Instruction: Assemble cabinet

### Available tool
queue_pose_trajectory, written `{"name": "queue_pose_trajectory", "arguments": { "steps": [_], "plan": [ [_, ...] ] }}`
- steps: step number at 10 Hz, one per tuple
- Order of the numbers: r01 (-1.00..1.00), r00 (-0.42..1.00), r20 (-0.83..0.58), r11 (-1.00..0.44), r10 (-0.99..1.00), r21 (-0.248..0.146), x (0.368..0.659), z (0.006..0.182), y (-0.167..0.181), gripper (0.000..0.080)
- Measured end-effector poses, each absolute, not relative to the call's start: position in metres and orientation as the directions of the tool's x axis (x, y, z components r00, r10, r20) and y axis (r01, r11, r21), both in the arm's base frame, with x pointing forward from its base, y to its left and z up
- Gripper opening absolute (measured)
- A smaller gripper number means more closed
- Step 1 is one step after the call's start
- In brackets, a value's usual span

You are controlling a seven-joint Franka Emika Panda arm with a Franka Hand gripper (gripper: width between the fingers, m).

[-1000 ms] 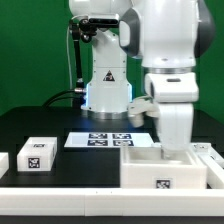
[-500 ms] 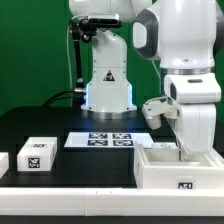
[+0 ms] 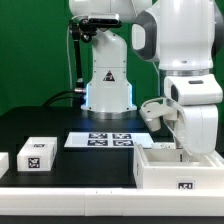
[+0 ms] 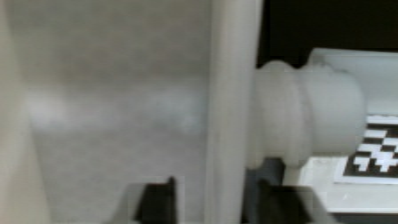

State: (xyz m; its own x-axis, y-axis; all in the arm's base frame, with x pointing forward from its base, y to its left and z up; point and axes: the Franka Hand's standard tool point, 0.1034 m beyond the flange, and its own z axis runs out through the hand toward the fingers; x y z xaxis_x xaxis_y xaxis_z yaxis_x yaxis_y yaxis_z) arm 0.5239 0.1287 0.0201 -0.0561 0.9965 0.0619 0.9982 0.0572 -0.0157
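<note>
The cabinet, a large white open box with a tag on its front face, stands at the front on the exterior view's right. My gripper reaches down into it from above. In the wrist view the gripper has its two black fingertips on either side of a thin white cabinet wall, and it is part open. The cabinet's inner face fills much of the wrist view.
A small white tagged block lies at the front on the exterior view's left, and another is cut off by the edge. The marker board lies mid-table before the robot base. A white rounded part shows beyond the wall.
Over the last second the arm and the cabinet shifted toward the exterior view's right. In the last half second the gripper has opened partway and the hand has shifted slightly, while the cabinet stayed still.
</note>
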Motion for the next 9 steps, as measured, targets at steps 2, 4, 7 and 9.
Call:
{"name": "queue_pose_trajectory", "arguments": {
  "steps": [2, 4, 7, 9],
  "plan": [
    [0.998, -0.055, 0.061, 0.056, 0.997, -0.016, 0.5240, 0.0200, 0.1281, 0.0545],
    [0.998, -0.054, 0.061, 0.055, 0.997, -0.016, 0.5241, 0.0199, 0.1275, 0.0630],
    [0.998, -0.053, 0.060, 0.054, 0.997, -0.016, 0.5242, 0.0198, 0.1267, 0.0648],
    [0.998, -0.052, 0.060, 0.053, 0.997, -0.016, 0.5243, 0.0198, 0.1263, 0.0649]
  ]
}}
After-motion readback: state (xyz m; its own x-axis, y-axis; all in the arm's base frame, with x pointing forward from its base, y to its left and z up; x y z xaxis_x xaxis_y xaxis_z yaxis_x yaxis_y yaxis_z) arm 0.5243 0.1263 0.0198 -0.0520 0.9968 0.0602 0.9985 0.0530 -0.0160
